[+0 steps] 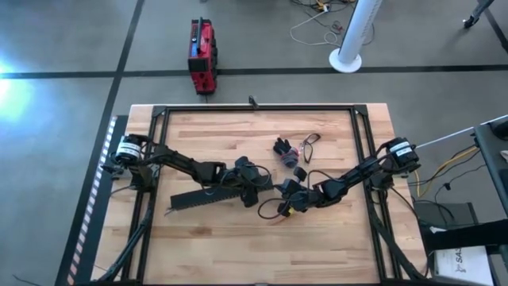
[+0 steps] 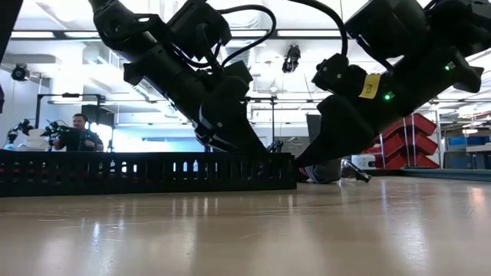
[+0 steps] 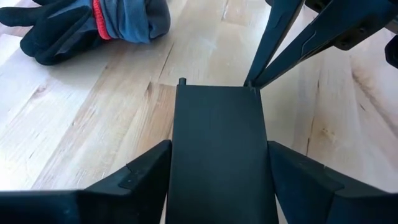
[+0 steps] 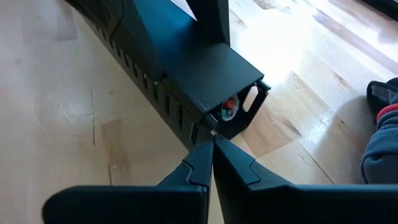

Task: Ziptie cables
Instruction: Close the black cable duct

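A long black box (image 1: pixel 202 197) with slits down its side lay on the wooden table (image 1: pixel 333 246), a bit left of the middle. It had a flat lid on top and one end was open.

The cables (image 4: pixel 229 109) were inside the box. Only a little bit of them showed at the open end, with red, green and white in it. The rest was hidden under the lid, so I cannot tell how far they ran.

The left gripper (image 3: pixel 219 149) was over the box near its open end. Its two fingers (image 3: pixel 146 174) were spread as wide as the box, one pressed on each side, so it held the box tight.

The right gripper (image 4: pixel 212 144) came in from the other side and pointed at the open end. Its two fingers were squeezed together with no gap. Their tips touched the edge of the box, just below the cables. I could not see anything between them.

A dark glove (image 1: pixel 284 151) with a red band lay on the table close by, behind the two grippers. It did not touch the box.

Far off in the room, a person (image 2: pixel 80 132) sat behind the table
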